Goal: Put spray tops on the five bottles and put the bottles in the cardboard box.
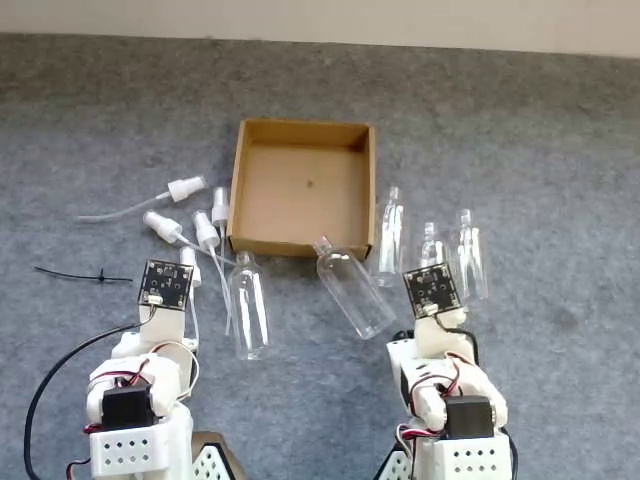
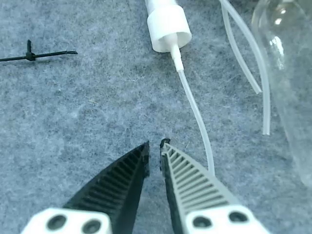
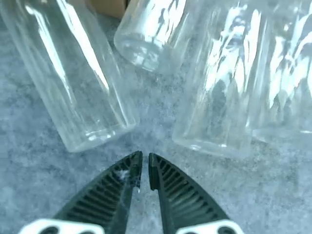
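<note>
With my left pincer (image 2: pixel 155 145) slightly open and right pincer (image 3: pixel 145 156) clenched on nothing, I could snag the thin tube (image 2: pixel 194 112) of the spray top (image 2: pixel 168 24) lying just ahead and roll the bottle (image 2: pixel 287 58) beside it.

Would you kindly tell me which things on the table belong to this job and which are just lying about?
Belongs to the job:
- five clear bottles, lying uncapped
- white spray tops with tubes
- cardboard box

Just lying about:
- black cable tie
</note>
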`<state>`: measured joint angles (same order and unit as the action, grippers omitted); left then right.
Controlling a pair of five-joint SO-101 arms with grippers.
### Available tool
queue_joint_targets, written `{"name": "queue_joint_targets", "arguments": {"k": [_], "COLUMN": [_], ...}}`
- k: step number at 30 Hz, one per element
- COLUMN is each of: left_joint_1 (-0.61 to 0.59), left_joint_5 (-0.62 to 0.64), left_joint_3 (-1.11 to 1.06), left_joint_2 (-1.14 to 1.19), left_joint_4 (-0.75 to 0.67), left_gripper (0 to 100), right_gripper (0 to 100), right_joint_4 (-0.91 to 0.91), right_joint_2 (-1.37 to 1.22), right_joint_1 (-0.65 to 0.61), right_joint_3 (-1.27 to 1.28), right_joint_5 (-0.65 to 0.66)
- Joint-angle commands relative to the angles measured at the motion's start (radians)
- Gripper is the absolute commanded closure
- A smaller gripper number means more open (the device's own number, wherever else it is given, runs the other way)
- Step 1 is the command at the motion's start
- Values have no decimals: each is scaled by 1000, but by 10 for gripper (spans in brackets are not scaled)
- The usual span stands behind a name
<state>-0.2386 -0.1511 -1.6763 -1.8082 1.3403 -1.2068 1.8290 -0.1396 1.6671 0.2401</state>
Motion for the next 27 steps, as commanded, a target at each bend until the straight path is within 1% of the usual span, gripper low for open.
{"name": "queue_joint_targets", "arguments": {"k": [1,12,17,19,21,24,27], "left_joint_1": [-10,-13,-13,-13,-13,-13,-13], "left_joint_5": [0,-6,-6,-6,-6,-6,-6], "left_joint_3": [-19,-19,-19,-19,-19,-19,-19], "left_joint_2": [-12,-12,-12,-12,-12,-12,-12], "left_joint_4": [6,6,6,6,6,6,6], "left_gripper": [944,944,944,944,944,944,944], "right_gripper": [994,990,988,986,964,931,930], "right_joint_4": [-24,-13,53,105,173,237,255], "right_joint_2": [7,8,8,8,7,8,8], "right_joint_1": [-2,-4,-4,1,38,97,154], "right_joint_3": [140,140,137,136,139,139,136], "right_joint_5": [11,12,14,14,34,137,153]}}
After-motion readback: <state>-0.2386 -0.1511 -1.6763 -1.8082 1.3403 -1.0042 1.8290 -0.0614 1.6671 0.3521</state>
